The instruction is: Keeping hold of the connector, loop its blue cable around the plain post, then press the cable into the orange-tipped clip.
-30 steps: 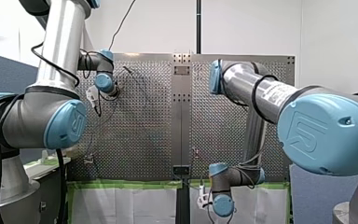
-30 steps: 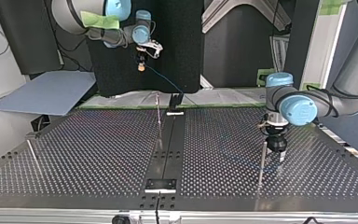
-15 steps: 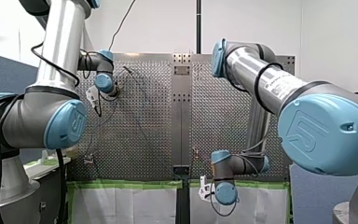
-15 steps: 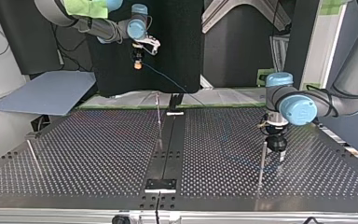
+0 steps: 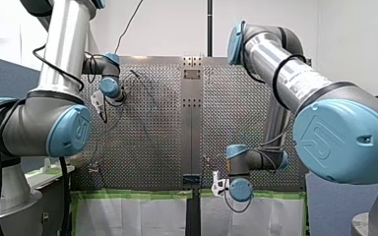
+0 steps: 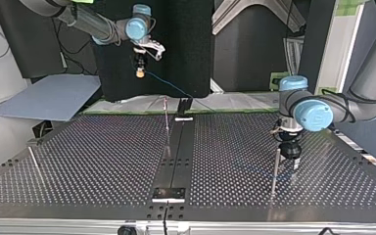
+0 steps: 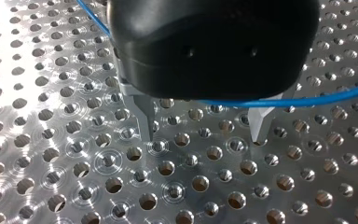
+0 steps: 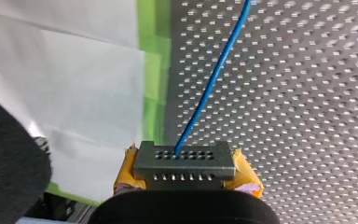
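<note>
Right gripper (image 8: 185,173) has its yellow pads clamped tight on the connector (image 8: 184,158), a flat grey block with rows of small holes, up above the table's green-taped edge. Thin blue cable (image 8: 212,88) runs straight out of it over the shiny perforated table (image 7: 74,158). Left gripper (image 7: 203,128) stands wide, tapered metal fingers near the plate, cable crossing them beside a slim plain post (image 6: 275,169).

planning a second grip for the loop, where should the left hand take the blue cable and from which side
Probably the straight span of the blue cable just out of the connector, which my right hand holds high. There it hangs free of the table, so my open left hand could come from the side and close across its run.
</note>
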`<action>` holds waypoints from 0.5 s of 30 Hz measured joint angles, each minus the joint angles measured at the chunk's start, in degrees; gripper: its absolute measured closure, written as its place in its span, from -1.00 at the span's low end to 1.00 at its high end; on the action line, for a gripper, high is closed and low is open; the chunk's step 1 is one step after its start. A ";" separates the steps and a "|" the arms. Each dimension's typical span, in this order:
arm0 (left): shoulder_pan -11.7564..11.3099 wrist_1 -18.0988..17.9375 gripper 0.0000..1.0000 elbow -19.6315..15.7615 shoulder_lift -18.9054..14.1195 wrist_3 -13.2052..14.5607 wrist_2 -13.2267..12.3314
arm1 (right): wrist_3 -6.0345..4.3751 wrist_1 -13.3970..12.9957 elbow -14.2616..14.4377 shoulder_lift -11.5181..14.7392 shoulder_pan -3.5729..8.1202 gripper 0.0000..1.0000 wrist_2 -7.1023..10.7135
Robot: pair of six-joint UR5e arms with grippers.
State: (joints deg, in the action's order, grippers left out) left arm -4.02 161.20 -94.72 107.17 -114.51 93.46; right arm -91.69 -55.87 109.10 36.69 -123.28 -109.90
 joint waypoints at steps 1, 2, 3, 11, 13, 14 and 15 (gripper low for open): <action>0.00 0.00 -1.00 0.00 0.00 0.00 0.00 | 0.15 -0.13 -0.01 0.68 0.17 1.00 0.46; 0.00 0.00 -1.00 0.00 0.00 0.00 0.00 | 0.29 -0.22 -0.01 1.15 0.29 1.00 0.82; 0.00 0.00 -1.00 0.00 0.00 0.00 0.00 | 0.49 -0.36 0.00 1.76 0.43 1.00 1.36; -0.16 0.00 -1.00 0.01 0.00 -0.03 0.00 | 1.61 -0.80 0.01 6.12 1.01 1.00 5.57; -0.16 0.03 -1.00 0.01 0.00 -0.06 0.00 | 1.94 -0.83 0.01 7.34 1.21 1.00 6.80; -0.16 0.05 -1.00 0.01 0.00 -0.07 0.00 | 2.15 -0.82 0.01 7.89 1.28 1.00 7.34; -0.17 0.08 -1.00 0.01 0.00 -0.07 0.00 | 2.51 -0.78 0.02 8.59 1.35 1.00 7.98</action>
State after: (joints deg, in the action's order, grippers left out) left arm -4.19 161.28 -94.71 107.17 -114.59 93.47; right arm -89.18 -56.65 109.12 45.27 -121.92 -101.93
